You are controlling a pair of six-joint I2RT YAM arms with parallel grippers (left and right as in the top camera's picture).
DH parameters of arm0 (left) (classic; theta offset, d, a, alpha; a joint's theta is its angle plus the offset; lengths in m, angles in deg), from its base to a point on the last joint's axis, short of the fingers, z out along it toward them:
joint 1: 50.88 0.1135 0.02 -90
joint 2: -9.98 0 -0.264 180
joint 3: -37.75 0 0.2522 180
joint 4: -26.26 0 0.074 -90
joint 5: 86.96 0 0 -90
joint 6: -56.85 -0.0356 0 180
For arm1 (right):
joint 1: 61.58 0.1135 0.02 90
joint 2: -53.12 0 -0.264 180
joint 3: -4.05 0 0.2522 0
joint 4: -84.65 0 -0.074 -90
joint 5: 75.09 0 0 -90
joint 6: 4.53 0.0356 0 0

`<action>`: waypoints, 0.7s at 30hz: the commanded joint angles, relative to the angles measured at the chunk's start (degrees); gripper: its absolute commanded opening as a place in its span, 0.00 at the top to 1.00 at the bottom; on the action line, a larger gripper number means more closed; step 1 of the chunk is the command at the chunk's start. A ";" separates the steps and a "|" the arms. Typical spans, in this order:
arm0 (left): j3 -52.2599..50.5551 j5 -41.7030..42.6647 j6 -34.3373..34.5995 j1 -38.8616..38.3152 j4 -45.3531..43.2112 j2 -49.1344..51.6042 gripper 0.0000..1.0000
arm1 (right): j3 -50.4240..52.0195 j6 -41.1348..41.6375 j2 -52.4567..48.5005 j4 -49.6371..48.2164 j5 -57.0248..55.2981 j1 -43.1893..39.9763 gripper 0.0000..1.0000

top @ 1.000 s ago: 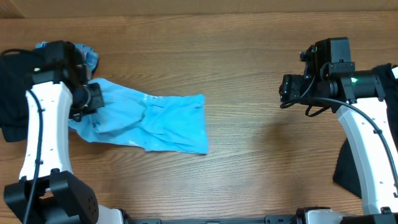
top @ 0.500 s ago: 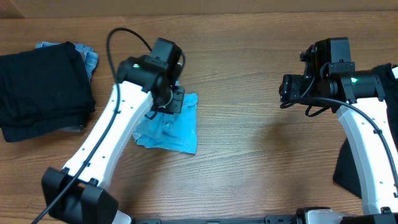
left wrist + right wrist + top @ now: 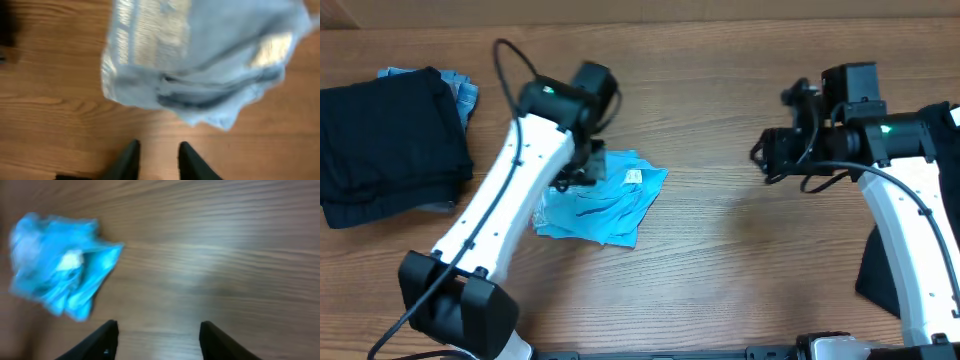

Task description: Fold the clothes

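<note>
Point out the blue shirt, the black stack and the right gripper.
blue shirt (image 3: 605, 205): overhead view, middle of crumpled cloth.
black stack (image 3: 385, 145): overhead view, top layer.
right gripper (image 3: 158, 325): right wrist view, midway between fingertips.

A wooden table (image 3: 720, 270) of warm mid-brown fills nearly all of the overhead view; its grain runs in long streaks from side to side; a paler tan band (image 3: 650, 10) lies along the far edge, wall or board cannot be told; the right wrist view shows a soft whitish sheen (image 3: 235, 250) on the wood; the light is even.
</note>
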 commanded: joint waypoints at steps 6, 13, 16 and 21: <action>-6.14 7.06 -9.55 8.81 -14.01 4.85 0.63 | 0.22 -6.36 -3.72 -2.45 13.79 21.79 0.33; -6.16 6.64 -14.69 10.16 -21.81 16.31 0.63 | 0.24 -4.17 -15.58 -15.45 13.18 32.96 0.50; -6.19 5.51 -14.47 12.07 -20.83 19.96 0.64 | 0.24 0.39 -19.93 -25.70 13.09 33.81 0.49; -6.19 5.70 -13.81 14.84 -18.69 20.48 0.63 | 0.24 2.73 -22.43 -29.94 4.50 33.81 0.49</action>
